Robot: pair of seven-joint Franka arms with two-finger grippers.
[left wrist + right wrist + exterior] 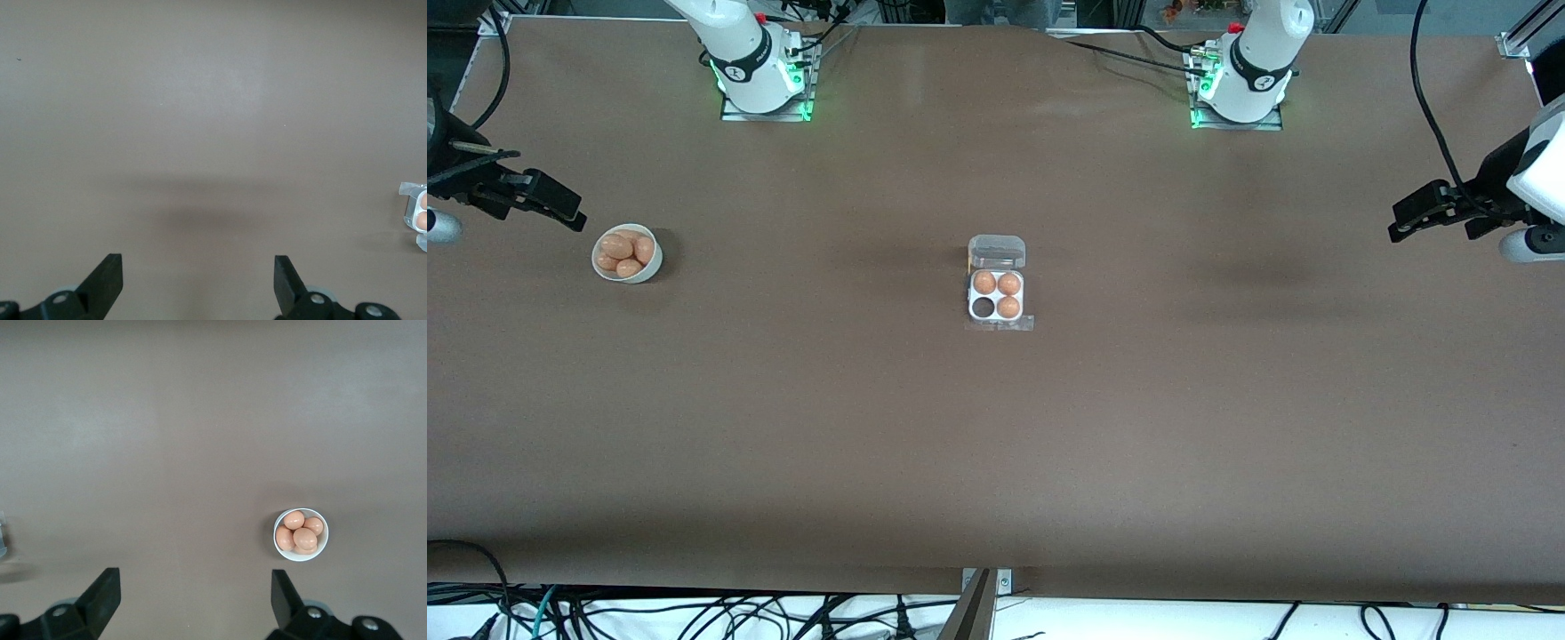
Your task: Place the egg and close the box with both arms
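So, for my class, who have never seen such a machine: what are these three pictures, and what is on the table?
Two white robot arms stand at a brown table. One picture looks down from across it; the others come from cameras on each wrist. In the middle lies a small clear plastic egg box, lid open, with three brown eggs and one empty cell. A round white bowl of brown eggs sits toward the right arm's end. The left gripper and right gripper hang open over bare table, holding nothing.
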